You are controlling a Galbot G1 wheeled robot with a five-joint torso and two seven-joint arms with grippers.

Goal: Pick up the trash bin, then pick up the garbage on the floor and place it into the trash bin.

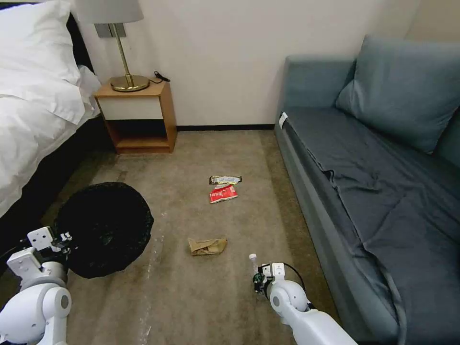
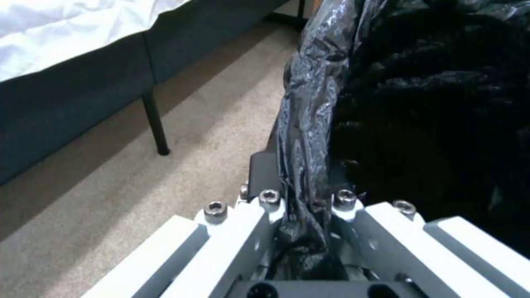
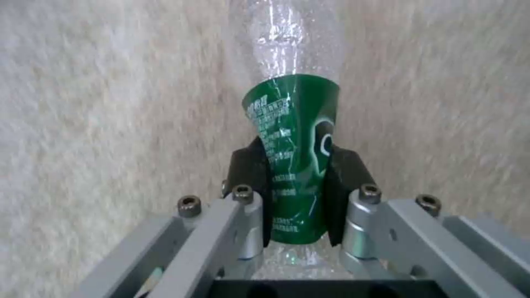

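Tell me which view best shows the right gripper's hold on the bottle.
Right wrist view: the bottle sits pinched at its green label between both fingers of the right gripper. In the head view the bottle shows just its white-capped top above that gripper.

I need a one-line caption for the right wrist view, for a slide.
The right gripper pinches a small clear plastic bottle with a green label at the label, above beige carpet.
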